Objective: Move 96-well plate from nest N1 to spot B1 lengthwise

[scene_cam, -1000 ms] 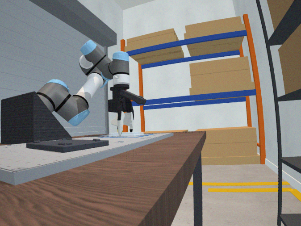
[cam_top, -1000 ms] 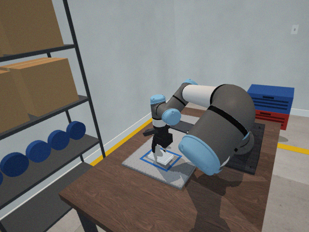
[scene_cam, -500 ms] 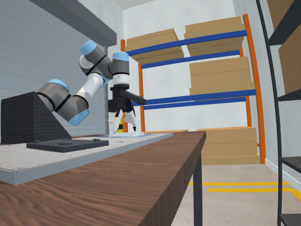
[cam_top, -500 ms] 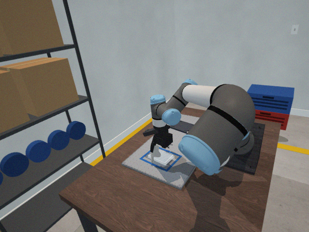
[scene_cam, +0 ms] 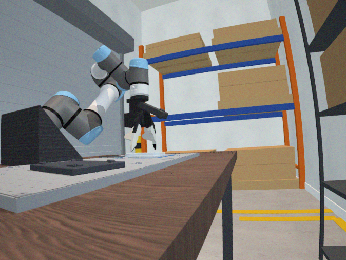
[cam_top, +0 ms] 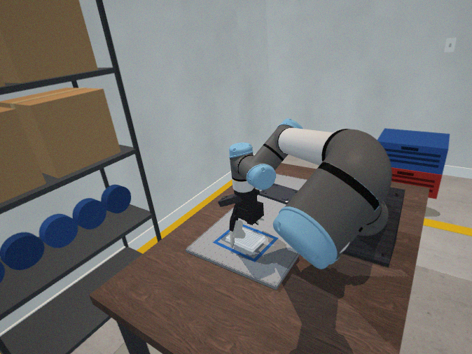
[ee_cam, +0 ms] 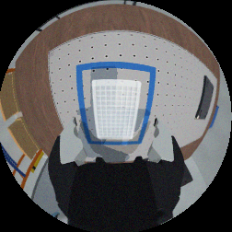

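The long brown wood-grain bench (cam_top: 213, 304) fills most of the room ahead, and the grey six-joint arm with pale blue joint caps (cam_top: 342, 190) bends across it from its black base plate (cam_top: 396, 198) at about 3 o'clock of the bench top. A tall dark metal shelf rack (cam_top: 129, 125) stands off at 9 o'clock with tan cardboard boxes (cam_top: 64, 129) and blue discs (cam_top: 57, 229) on its boards; a blue and red tool chest (cam_top: 413, 159) sits on the floor at about 2 o'clock.

On the bench lies a light grey perforated board (cam_top: 274, 272), and on it, toward 12 o'clock, a low black plate nest (scene_cam: 78, 167) stands bare. Nearer the middle of the board, a blue taped rectangular outline (cam_top: 267, 248) marks the spot. The white 96-well plate (cam_top: 247, 241) lies flat inside that outline, its long side running along the outline's long side, with a margin of grey board showing all round in the wrist view (ee_cam: 116, 110).

The black two-jaw gripper (scene_cam: 142, 145) hangs straight above the plate, clear of it. Its pale fingers (scene_cam: 133, 143) are spread wide, one to each side of the plate's near end, pinching nothing.
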Robot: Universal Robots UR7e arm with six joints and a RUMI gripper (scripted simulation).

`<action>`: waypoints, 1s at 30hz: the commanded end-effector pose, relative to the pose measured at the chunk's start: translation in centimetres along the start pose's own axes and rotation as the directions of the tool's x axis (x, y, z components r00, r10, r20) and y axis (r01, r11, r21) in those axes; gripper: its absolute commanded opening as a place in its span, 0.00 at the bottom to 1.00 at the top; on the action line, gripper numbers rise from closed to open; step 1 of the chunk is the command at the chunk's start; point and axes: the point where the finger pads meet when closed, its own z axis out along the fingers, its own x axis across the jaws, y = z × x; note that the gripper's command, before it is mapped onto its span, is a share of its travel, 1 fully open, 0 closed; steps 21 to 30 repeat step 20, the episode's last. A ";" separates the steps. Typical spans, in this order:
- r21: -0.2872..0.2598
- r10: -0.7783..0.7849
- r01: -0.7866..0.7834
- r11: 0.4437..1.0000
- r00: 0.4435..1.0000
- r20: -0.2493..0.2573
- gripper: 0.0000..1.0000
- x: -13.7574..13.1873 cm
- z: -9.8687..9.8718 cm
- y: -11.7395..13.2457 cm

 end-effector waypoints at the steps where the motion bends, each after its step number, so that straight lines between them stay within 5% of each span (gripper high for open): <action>1: 0.000 0.000 0.000 1.000 1.000 0.000 1.00 0.0 -1.3 0.0; 9: 0.000 0.000 0.000 1.000 1.000 0.000 1.00 0.0 -2.9 0.0; 30: 0.000 0.000 0.000 1.000 1.000 0.000 1.00 0.0 -2.9 0.0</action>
